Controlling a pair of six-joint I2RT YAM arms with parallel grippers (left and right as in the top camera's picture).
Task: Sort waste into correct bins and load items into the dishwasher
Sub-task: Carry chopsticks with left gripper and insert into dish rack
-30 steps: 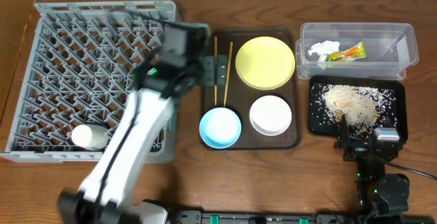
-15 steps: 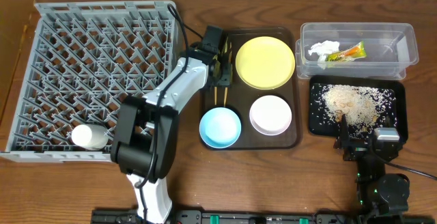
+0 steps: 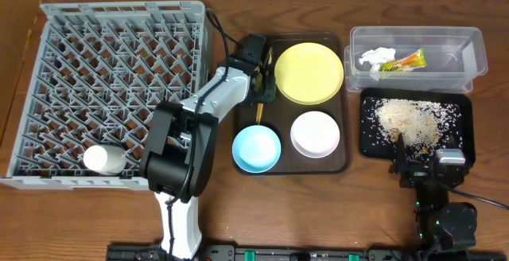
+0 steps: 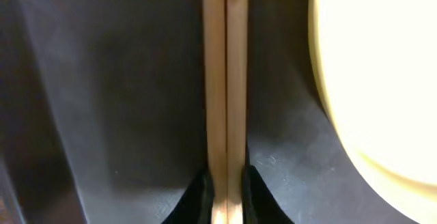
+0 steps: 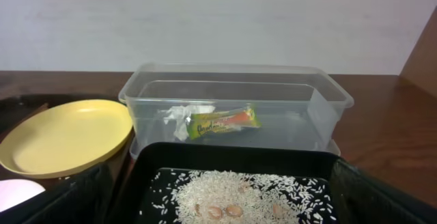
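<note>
My left gripper (image 3: 259, 82) is down on the brown serving tray (image 3: 338, 164), shut on the pair of wooden chopsticks (image 4: 225, 80), which lie pressed side by side between its black fingertips (image 4: 254, 190). The yellow plate (image 3: 308, 72) lies just right of them. A light-blue bowl (image 3: 256, 148) and a white bowl (image 3: 315, 134) sit at the tray's front. The clear tub (image 3: 469, 54) holds a white tissue (image 3: 375, 56) and a snack wrapper (image 3: 402, 60). Rice scraps (image 3: 409, 119) lie in the black tray (image 3: 465, 146). My right gripper (image 5: 225, 207) stands open in front of that tray, holding nothing.
The grey dish rack (image 3: 111, 86) fills the left of the table, with a white cup-like object (image 3: 103, 159) lying near the middle of its front edge. My left arm stretches from the front edge along the rack's right side. A wall stands behind the clear tub.
My left arm swung from over the rack's edge onto the brown tray, and its jaws went from wide open to shut on the chopsticks. The right arm has not moved.
</note>
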